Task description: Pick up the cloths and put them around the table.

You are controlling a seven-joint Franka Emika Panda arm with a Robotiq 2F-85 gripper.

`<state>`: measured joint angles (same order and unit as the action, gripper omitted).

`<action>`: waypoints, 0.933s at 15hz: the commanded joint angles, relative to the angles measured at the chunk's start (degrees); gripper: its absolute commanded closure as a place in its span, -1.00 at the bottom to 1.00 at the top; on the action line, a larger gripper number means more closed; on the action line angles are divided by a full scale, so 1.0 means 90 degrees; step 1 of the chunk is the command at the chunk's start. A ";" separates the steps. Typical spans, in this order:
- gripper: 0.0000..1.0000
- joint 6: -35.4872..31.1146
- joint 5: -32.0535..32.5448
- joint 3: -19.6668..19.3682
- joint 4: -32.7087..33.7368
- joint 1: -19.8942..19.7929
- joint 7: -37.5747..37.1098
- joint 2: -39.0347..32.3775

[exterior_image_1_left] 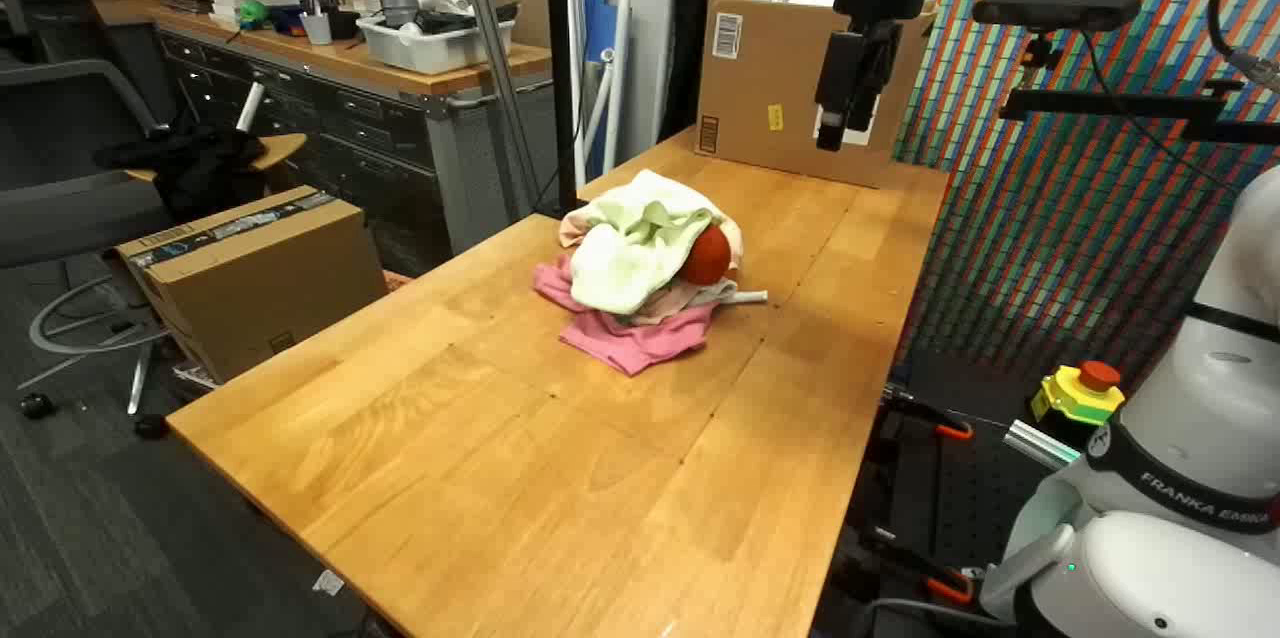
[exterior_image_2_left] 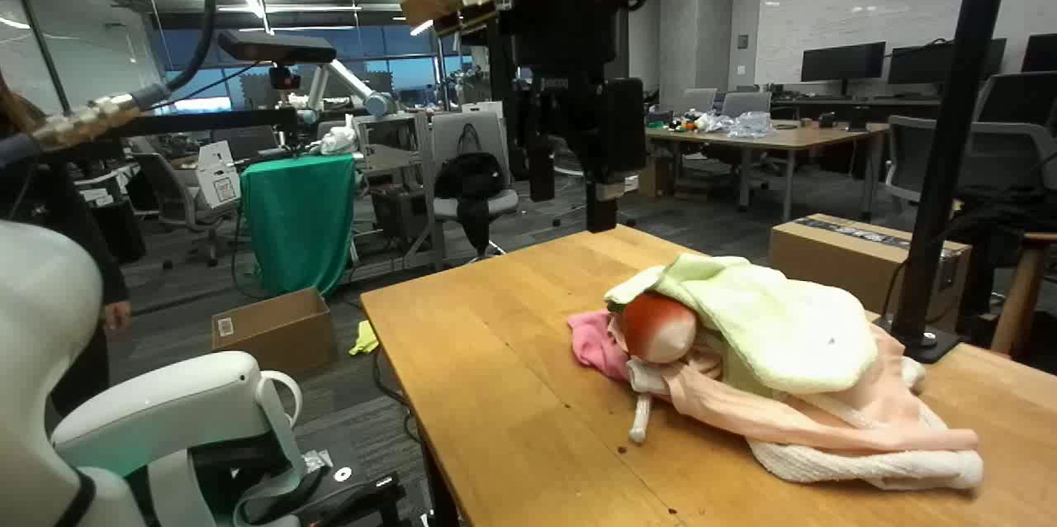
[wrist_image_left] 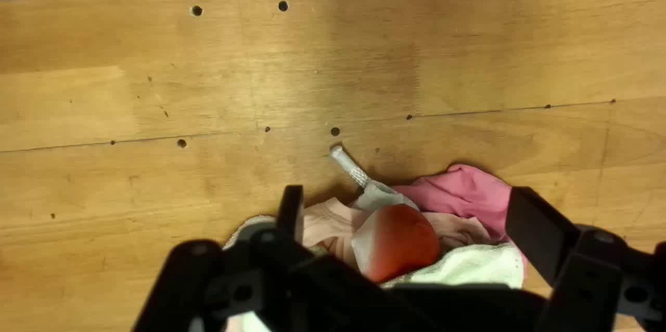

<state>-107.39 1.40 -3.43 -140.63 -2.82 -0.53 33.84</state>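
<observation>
Several cloths lie crumpled in one pile on the wooden table. A pale green cloth is on top; it also shows in an exterior view and the wrist view. A pink cloth lies underneath, with a peach cloth and a whitish cloth between or beside them. A red-and-white round object pokes out of the pile. My gripper is open and empty, well above the table. In the wrist view its fingers frame the pile, apart from it. The lower cloth layers are partly hidden.
A thin white stick-like end juts from the pile. A large cardboard box stands at one end of the table behind the gripper. A black pole rises at the table edge beside the pile.
</observation>
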 commanded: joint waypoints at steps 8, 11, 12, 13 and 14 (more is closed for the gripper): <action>-1.00 0.0178 0.0062 0.0075 0.0234 -0.0011 0.0040 -0.0161; -1.00 0.0319 0.0144 0.0149 0.0473 0.0035 0.0090 -0.0445; -1.00 0.0381 0.0182 0.0188 0.0589 0.0056 0.0106 -0.0560; -1.00 0.0422 0.0220 0.0237 0.0698 0.0076 0.0104 -0.0682; -1.00 0.0479 0.0262 0.0283 0.0828 0.0094 0.0112 -0.0804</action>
<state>-105.91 2.19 -2.00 -138.24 -2.49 -0.25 30.62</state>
